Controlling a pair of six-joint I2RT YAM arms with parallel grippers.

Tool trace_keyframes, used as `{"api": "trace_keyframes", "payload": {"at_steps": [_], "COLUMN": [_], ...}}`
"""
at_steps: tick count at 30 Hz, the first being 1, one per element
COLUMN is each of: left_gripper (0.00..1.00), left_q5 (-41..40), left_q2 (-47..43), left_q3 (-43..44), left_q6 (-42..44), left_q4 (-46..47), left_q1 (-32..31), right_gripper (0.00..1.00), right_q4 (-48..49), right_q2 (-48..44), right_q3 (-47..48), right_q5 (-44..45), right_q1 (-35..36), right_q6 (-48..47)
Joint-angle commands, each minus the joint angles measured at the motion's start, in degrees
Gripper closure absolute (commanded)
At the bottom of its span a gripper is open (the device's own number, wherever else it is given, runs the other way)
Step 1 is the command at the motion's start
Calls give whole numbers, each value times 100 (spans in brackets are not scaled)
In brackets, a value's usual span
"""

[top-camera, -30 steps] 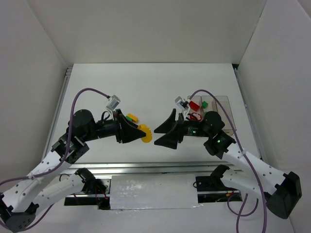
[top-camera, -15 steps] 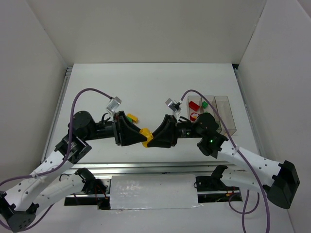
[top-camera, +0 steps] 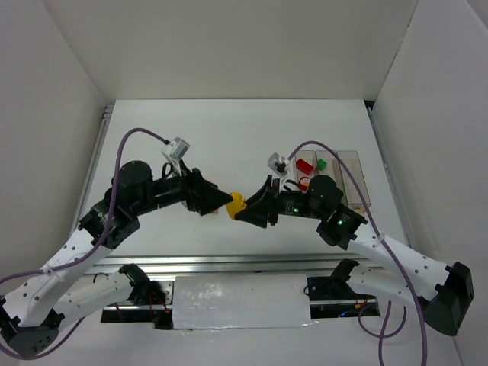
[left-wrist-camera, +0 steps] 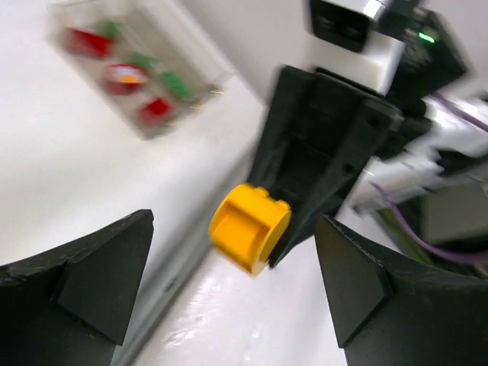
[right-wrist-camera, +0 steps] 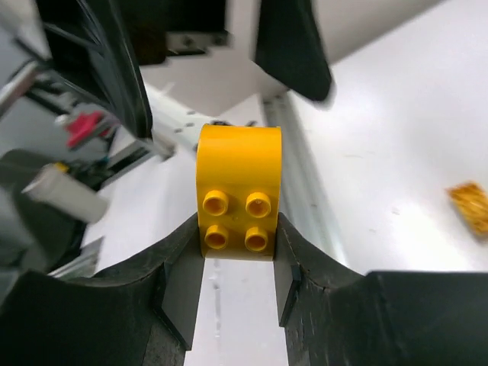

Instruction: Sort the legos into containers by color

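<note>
Well to the left of the containers [top-camera: 353,177], above the desk [top-camera: 229,130], the right gripper [top-camera: 242,210] is clamping its jaws on the flat sides of a yellow brick [right-wrist-camera: 239,191]. The left gripper [left-wrist-camera: 236,286] is holding its jaws wide apart, flanking the brick without touching it. Being hard, light, smooth plastic, the brick is probably resisting the squeeze but could be slipping if pinched near a corner, so its flat opposite faces are looking like the safest hold. Red bricks [top-camera: 305,165] and green bricks [top-camera: 322,162] are lying in the containers. Open desk is lying between brick and containers, though the thin clear walls and the nearby left arm are calling for a raised path.
</note>
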Motion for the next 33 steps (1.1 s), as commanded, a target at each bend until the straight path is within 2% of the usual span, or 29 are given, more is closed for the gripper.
{"api": "trace_keyframes", "payload": {"at_steps": [1,2,5,6,10,12,14,17,22,27,33], "left_gripper": [0,0,0,1,0,0,0,0,0,0,1], "left_q5": [-1771,-2497,-3705,-4230,-4561,-4544,-4508,-4246,-4191,-4288,-4613], "left_q2": [362,442,548,531,84,-179,-321,-506,-454,-462,-480], "left_q3": [935,1294,1631,1614,861,543,139,111,41,5,23], "left_q6": [487,522,610,663,883,936,901,1031,1015,953,786], "left_q4": [-1532,-1860,-2913,-3075,-3261,-3243,-3147,-2998,-3041,-3058,-3199], "left_q1": [2,2,20,29,38,46,38,29,38,-50,-147], "right_gripper": [100,100,100,100,100,100,100,100,100,100,100], "right_q4": [-804,-1189,-1665,-1824,-2877,-3134,-3415,-3661,-3933,-4295,-4296], "right_q2": [-329,-364,-321,-269,371,758,970,1366,2121,2912,3327], "right_q3": [3,-67,-209,-174,553,836,1205,1557,2023,2550,2455], "right_q5": [807,948,1073,1064,2282,2461,2890,3409,3463,3578,3533], "right_q1": [-455,-970,-2070,-2875,-4278,-4970,-5228,-5633,-6204,-6442,-6557], "right_q6": [-633,-711,-677,-660,-519,-492,-475,-317,130,413,439]}}
